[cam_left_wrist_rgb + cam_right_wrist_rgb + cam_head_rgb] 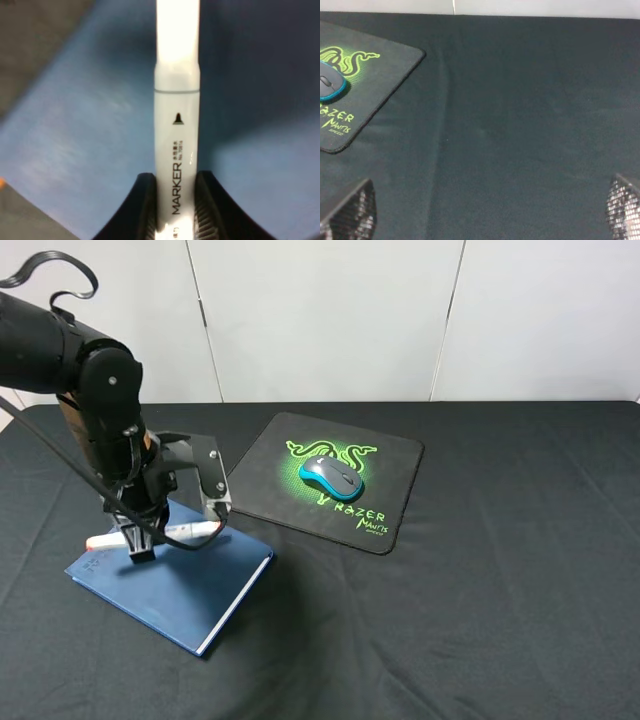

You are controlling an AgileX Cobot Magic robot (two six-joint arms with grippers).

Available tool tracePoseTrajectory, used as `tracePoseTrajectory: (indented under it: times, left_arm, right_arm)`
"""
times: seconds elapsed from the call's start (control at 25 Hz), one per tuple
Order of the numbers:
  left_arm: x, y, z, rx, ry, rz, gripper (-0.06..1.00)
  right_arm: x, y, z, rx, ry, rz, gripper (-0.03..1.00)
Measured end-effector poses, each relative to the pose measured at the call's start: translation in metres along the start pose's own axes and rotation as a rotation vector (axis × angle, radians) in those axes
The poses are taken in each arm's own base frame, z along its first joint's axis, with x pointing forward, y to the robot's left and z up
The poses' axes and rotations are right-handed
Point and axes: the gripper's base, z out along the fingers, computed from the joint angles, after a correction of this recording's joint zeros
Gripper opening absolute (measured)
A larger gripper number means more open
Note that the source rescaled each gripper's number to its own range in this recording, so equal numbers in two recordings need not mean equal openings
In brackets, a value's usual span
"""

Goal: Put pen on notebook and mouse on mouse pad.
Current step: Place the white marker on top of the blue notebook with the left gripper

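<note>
The white pen (165, 534), its orange-red end (96, 542) pointing left, is held across the far part of the dark blue notebook (175, 585). My left gripper (148, 538) is shut on it. In the left wrist view the black fingers (145, 207) pinch the pen (176, 125), which is printed "MARKER", just over the blue notebook cover (75, 125); I cannot tell whether they touch. The grey and teal mouse (331, 477) sits on the black mouse pad (392, 465) over its green logo. My right gripper (487, 215) is open above bare cloth, with the mouse (330, 86) and mouse pad (380, 62) far off.
A black cloth (500, 570) covers the whole table. White wall panels (320, 310) stand behind the table's far edge. The right arm does not show in the exterior high view. The left arm (90, 380) rises over the table's left side.
</note>
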Motion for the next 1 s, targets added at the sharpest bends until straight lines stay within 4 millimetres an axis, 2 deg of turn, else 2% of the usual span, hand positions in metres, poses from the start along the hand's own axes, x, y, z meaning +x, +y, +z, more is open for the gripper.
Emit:
tracePoseTrajectory:
  times: [0.32, 0.92, 1.0]
  left_arm:
    - [0.004, -0.009, 0.014, -0.019, -0.035, 0.140, 0.00]
    - [-0.001, -0.010, 0.014, -0.010, -0.090, 0.095, 0.00]
    - [-0.001, -0.009, 0.013, -0.015, -0.094, 0.095, 0.04]
  right_arm:
    - [0.000, 0.000, 0.000, 0.000, 0.000, 0.000, 1.00]
    - [0.000, 0.000, 0.000, 0.000, 0.000, 0.000, 1.00]
    - [0.000, 0.000, 0.000, 0.000, 0.000, 0.000, 1.00]
